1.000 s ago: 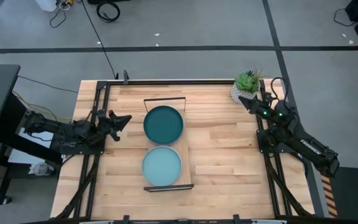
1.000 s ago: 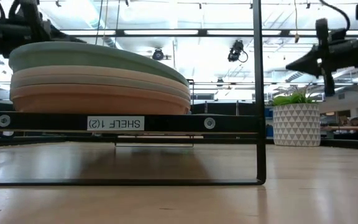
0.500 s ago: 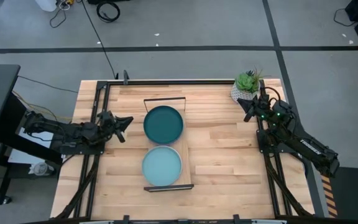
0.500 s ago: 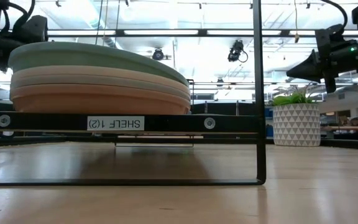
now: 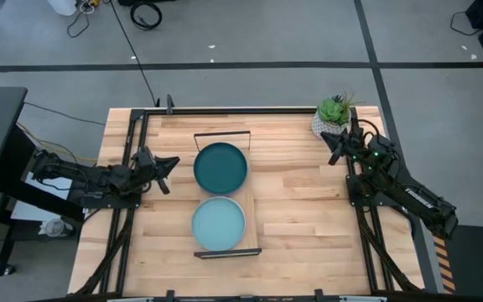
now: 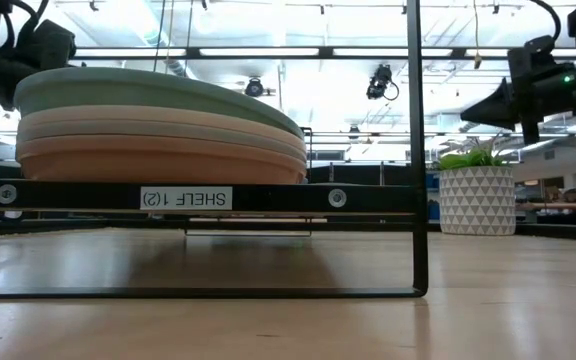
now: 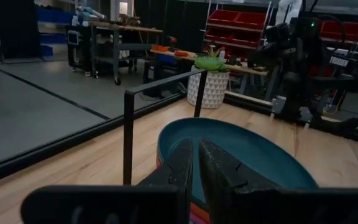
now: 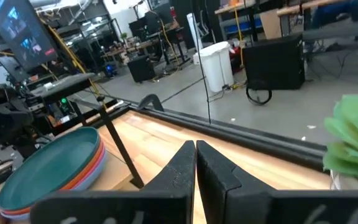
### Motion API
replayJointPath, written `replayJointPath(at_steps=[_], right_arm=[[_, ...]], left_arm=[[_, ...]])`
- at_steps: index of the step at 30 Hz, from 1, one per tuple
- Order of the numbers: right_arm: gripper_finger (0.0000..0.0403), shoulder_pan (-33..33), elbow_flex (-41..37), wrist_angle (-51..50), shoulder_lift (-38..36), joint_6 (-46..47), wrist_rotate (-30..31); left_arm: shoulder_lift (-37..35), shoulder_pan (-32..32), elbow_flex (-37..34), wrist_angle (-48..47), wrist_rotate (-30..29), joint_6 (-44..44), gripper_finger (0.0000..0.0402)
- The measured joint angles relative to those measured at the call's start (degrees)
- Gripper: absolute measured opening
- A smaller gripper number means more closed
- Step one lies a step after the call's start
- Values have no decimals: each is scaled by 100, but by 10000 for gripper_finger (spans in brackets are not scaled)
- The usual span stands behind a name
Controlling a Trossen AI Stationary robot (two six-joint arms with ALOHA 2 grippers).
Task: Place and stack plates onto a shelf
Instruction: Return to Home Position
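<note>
Two stacks of plates rest on the pale wood shelf [image 5: 246, 210] with its black wire frame, mid-table. The far stack is topped by a dark teal plate [image 5: 220, 167], the near one by a light blue plate [image 5: 219, 223]. In the low view the near stack [image 6: 158, 125] sits on the shelf board. The teal stack also shows in the left wrist view [image 7: 241, 155] and in the right wrist view [image 8: 51, 165]. My left gripper [image 5: 166, 172] is shut and empty, left of the teal plate. My right gripper [image 5: 334, 144] is shut and empty, by the potted plant.
A small potted green plant [image 5: 332, 113] in a white patterned pot stands at the table's far right corner, close to my right gripper. Bare tabletop lies on both sides of the shelf [image 5: 300, 210]. Black rails run along the table's edges [image 5: 132, 210].
My left gripper has turned and dropped slightly. My right gripper has turned. The plates have not moved.
</note>
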Motion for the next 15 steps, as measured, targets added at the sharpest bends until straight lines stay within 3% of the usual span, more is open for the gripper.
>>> replayJointPath(at_steps=[7, 15], right_arm=[[20, 0, -1, -322, 2, -1078, 17], [22, 0, -1, -267, 2, -1151, 17]], left_arm=[[2, 0, 0, 15, 2, 3, 34], [2, 0, 0, 34, 2, 3, 34]])
